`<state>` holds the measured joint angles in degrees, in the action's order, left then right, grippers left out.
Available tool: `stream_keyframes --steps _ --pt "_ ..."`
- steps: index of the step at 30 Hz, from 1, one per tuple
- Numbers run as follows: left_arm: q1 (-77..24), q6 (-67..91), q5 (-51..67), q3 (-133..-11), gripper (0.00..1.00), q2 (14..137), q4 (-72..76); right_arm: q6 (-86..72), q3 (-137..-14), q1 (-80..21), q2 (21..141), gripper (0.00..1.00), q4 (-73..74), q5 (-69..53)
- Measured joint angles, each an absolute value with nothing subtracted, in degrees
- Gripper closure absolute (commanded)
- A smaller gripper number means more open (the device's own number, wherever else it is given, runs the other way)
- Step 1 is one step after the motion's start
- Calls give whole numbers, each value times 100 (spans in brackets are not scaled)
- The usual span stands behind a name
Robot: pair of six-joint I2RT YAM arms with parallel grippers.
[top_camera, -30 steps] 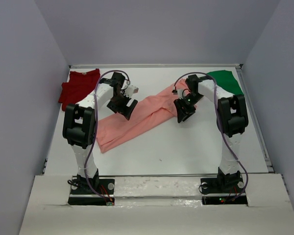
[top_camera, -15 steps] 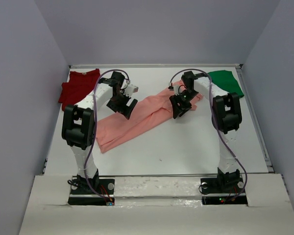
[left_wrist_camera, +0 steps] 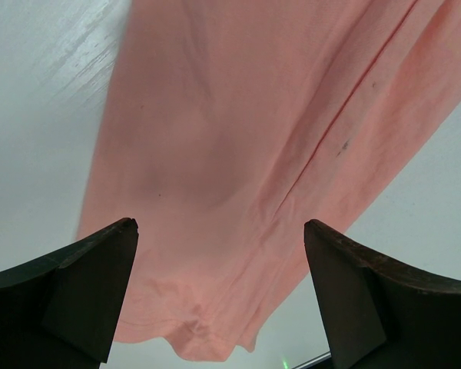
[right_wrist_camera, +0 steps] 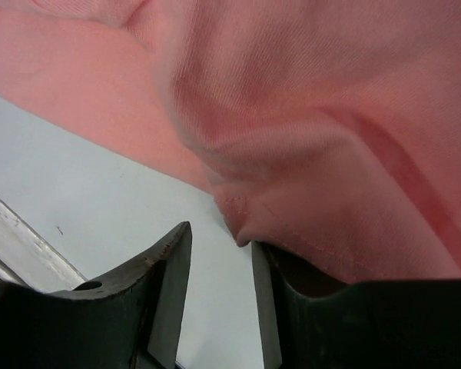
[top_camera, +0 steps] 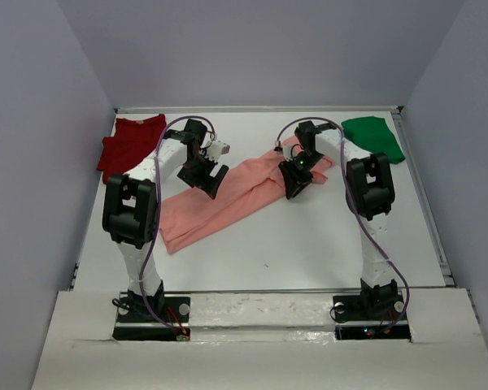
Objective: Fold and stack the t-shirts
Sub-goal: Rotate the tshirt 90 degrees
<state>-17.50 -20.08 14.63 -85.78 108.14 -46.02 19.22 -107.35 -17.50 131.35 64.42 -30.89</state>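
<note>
The salmon-pink t-shirt (top_camera: 236,191) lies stretched in a long diagonal band across the middle of the table. My left gripper (top_camera: 209,177) hangs above its middle; in the left wrist view this gripper (left_wrist_camera: 219,227) is wide open over the pink cloth (left_wrist_camera: 238,115), holding nothing. My right gripper (top_camera: 295,180) is low at the shirt's upper right end. In the right wrist view its jaws (right_wrist_camera: 220,237) stand narrowly apart with bare table between them, and the shirt's hem (right_wrist_camera: 307,115) drapes over the right finger (right_wrist_camera: 292,307). The dark red t-shirt (top_camera: 130,145) lies at the back left, the green one (top_camera: 374,136) at the back right.
The white table (top_camera: 293,244) is boxed in by grey walls on three sides. A raised rim (top_camera: 427,203) runs along its right edge. Both arm bases stand at the near edge.
My right gripper has moved left and away, from beside the pink shirt's end onto it, and its jaws have narrowed. The left arm has not moved.
</note>
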Motion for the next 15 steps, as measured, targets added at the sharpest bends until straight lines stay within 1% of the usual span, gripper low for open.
stream_keyframes --steps 1,2,3,5,6,15 --pt "-1750 -2008 1470 -8578 1 10812 -4602 1927 -10744 -1761 13152 69 6447 -3074" --pt "-1747 -2008 1479 -8578 1 10812 -4602 1927 -10748 -1776 13172 71 6445 -3055" --pt "-1747 -2008 1481 -8578 1 10812 -4602 1909 -10750 -1787 13179 81 6451 -3044" --pt "-1750 -2008 1483 -8578 1 10812 -4602 1894 -10755 -1804 13181 92 6455 -3028" --pt "-1750 -2008 1483 -8578 1 10812 -4602 1898 -10755 -1809 13181 100 6455 -3020" --pt "-1750 -2008 1496 -8573 1 10803 -4602 1907 -10755 -1809 13181 100 6455 -2989"
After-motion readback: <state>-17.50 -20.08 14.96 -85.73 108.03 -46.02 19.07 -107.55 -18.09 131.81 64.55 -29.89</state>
